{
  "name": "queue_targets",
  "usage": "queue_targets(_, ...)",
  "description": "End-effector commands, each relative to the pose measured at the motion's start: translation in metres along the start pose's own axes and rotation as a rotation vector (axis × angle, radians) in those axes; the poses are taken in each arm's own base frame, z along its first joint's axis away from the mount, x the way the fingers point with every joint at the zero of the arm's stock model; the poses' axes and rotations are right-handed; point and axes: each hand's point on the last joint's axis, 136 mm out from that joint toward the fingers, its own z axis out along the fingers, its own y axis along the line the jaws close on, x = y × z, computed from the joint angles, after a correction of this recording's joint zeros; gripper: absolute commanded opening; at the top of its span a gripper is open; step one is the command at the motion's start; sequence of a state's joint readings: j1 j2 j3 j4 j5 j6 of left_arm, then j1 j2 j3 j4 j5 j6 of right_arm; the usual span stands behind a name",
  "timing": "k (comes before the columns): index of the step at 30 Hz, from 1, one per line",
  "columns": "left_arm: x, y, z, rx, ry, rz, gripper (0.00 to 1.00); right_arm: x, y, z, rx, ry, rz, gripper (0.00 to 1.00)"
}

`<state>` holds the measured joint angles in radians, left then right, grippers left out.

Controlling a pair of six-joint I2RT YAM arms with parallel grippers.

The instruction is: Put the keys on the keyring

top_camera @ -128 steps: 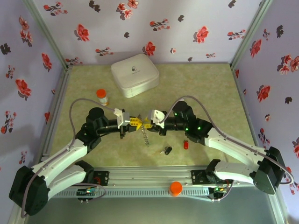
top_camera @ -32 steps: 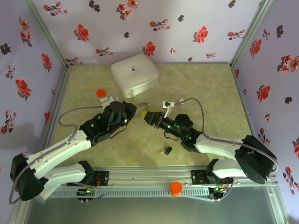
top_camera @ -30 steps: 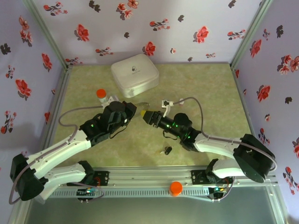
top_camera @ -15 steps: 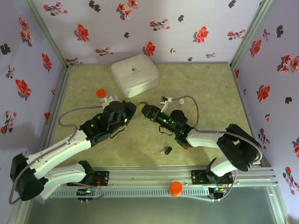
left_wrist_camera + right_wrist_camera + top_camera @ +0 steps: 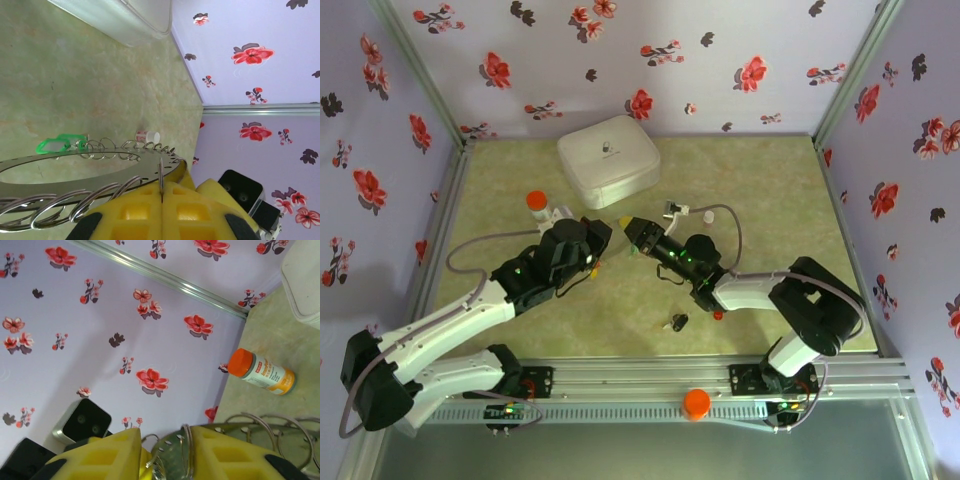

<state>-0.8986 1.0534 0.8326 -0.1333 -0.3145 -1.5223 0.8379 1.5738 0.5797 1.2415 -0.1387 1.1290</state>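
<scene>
My left gripper [image 5: 161, 192] is shut on the rim of the keyring [image 5: 100, 167], a flat grey metal ring strung with wire loops. One green key [image 5: 52, 145] hangs on a loop at its far side. My right gripper [image 5: 166, 440] faces it tip to tip. Its jaws stand apart around the keyring [image 5: 186, 452], whose rim lies against the right-hand pad [image 5: 220, 445]. In the top view the two grippers meet at mid-table, left gripper [image 5: 603, 243] and right gripper [image 5: 626, 228]. A black key [image 5: 677, 322] and a red key [image 5: 718, 315] lie loose near the front.
A white rounded case [image 5: 608, 160] sits at the back of the table. An orange-capped pill bottle [image 5: 538, 206] stands behind the left arm. A small white vial [image 5: 148, 136] lies beyond the ring. An orange knob [image 5: 696, 402] is on the front rail.
The right arm has reached further left and back toward the left gripper. Its jaws have widened around the ring's rim. The left gripper has kept its hold and also moved.
</scene>
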Motion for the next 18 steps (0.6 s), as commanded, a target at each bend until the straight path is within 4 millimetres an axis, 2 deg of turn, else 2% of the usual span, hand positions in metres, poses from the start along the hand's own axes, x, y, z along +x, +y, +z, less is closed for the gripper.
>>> queue_targets(1,-0.007,-0.016,-0.008,0.067,-0.030,-0.043,0.00,-0.011,0.014,0.004,-0.059,-0.037,-0.001,0.26)
queue_targets(6,-0.007,-0.015,-0.008,0.066,-0.031,-0.044,0.00,-0.011,0.007,0.006,-0.032,-0.033,0.000,0.15)
queue_targets(14,-0.007,-0.016,-0.008,0.068,-0.031,-0.043,0.00,-0.007,-0.001,0.005,0.015,-0.015,-0.013,0.12)
queue_targets(18,-0.007,-0.017,-0.008,0.069,-0.031,-0.040,0.00,-0.004,-0.002,0.005,0.039,0.011,-0.042,0.05)
